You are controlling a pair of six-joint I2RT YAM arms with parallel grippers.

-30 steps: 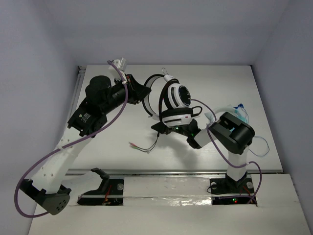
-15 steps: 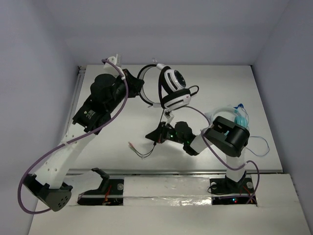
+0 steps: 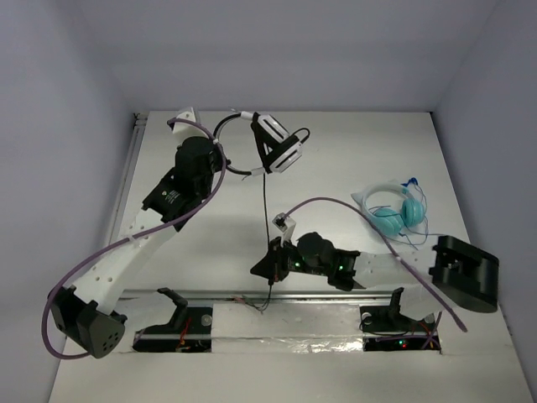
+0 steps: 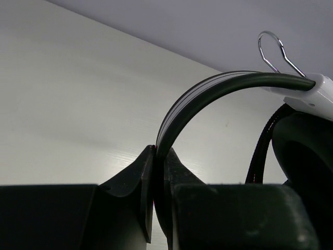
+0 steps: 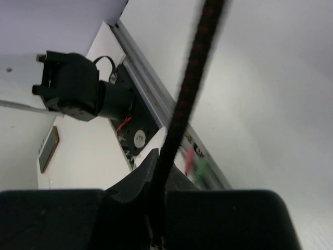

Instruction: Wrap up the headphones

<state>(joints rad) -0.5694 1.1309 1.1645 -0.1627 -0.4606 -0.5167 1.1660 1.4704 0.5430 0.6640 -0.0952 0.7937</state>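
Observation:
The black-and-white headphones (image 3: 275,144) hang in the air at the back middle of the table. My left gripper (image 3: 224,162) is shut on their thin black headband (image 4: 208,94), seen clamped between the fingers in the left wrist view. The thin black cable (image 3: 266,210) runs straight down from the earcups to my right gripper (image 3: 265,270), which is shut on it near the front rail. In the right wrist view the cable (image 5: 190,83) stretches taut up from the jaws, and its pink and green plug ends (image 5: 193,164) hang beyond them.
Teal headphones (image 3: 394,210) lie at the right of the table. A metal rail (image 3: 294,295) runs along the front edge. The left arm's base (image 5: 78,86) shows in the right wrist view. White walls close in the back and sides.
My left gripper has moved the headphones back and to the left. My right gripper has slid down the cable toward the front rail, pulling it straight. The right arm has stretched out low.

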